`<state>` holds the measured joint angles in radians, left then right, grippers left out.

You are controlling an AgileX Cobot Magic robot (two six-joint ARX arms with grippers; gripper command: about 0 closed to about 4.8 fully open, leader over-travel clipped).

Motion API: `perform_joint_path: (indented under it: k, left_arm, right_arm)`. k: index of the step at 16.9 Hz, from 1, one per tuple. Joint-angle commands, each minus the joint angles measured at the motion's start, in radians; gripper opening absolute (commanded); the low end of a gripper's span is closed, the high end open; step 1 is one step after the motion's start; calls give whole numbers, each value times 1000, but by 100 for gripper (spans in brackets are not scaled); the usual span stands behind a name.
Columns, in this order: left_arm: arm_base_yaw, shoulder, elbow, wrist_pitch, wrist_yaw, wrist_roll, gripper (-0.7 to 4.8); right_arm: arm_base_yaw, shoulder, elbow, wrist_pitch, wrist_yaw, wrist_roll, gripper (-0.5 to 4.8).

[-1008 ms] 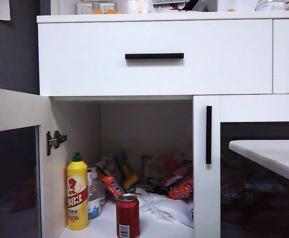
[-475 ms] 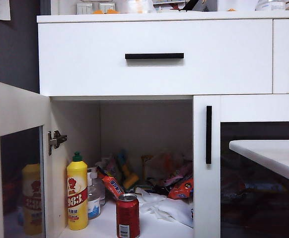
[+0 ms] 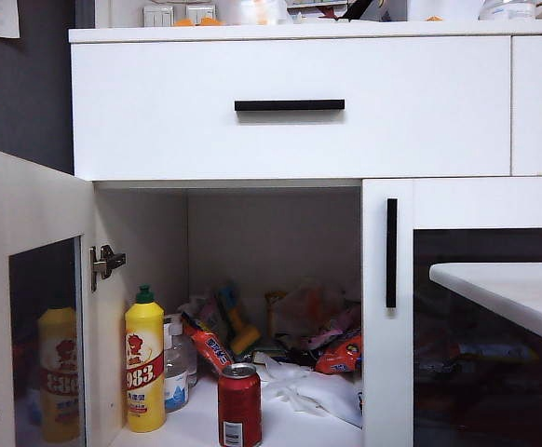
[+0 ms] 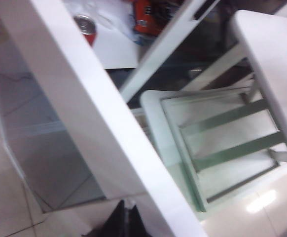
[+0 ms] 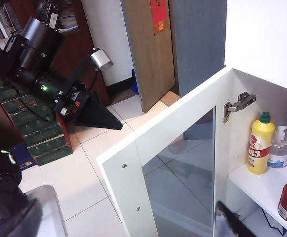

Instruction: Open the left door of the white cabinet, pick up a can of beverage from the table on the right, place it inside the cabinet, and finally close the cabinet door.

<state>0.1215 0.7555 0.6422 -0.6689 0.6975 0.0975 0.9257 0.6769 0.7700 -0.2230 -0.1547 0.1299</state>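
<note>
White and glass-panelled, the left door stood swung out toward the room, its hinge dark against the frame. Beside its outer face the left claw had its black fingers pressed together, empty and apart from the door. Both dark tips of the right claw, spread wide, showed low in its own wrist view. The desk jutted in at the right. Inside the white cabinet the can of beverage stood upright at the shelf's front edge, near a yellow bottle, with crumpled packets heaped behind.
</note>
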Motion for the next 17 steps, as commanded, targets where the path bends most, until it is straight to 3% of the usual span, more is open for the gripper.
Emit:
perform_joint_path:
  k: [1,6,8,10,13,17]
  left_arm:
    - [0,0,-14,38,-2,-5,-6]
    - [-19,74,-40,122,43,-50,-6]
    - [-89,80,-40,177,8,-59,-6]
    - [-201,106,-40,231,-97,-80,-6]
    - [-332,205,-40,347,-119,-112,-6]
    - [-402,265,-40,557,-137,-139,-6]
  right_arm:
    - [0,-1,6,18,0,-3,453]
    - [0,-1,6,18,1,-3,453]
    - [0,-1,5,17,4,-3,453]
    - [0,-1,5,11,4,-3,453]
    - [-1,-2,5,8,7,-3,453]
    - [-2,-2,5,-51,7,-4,453]
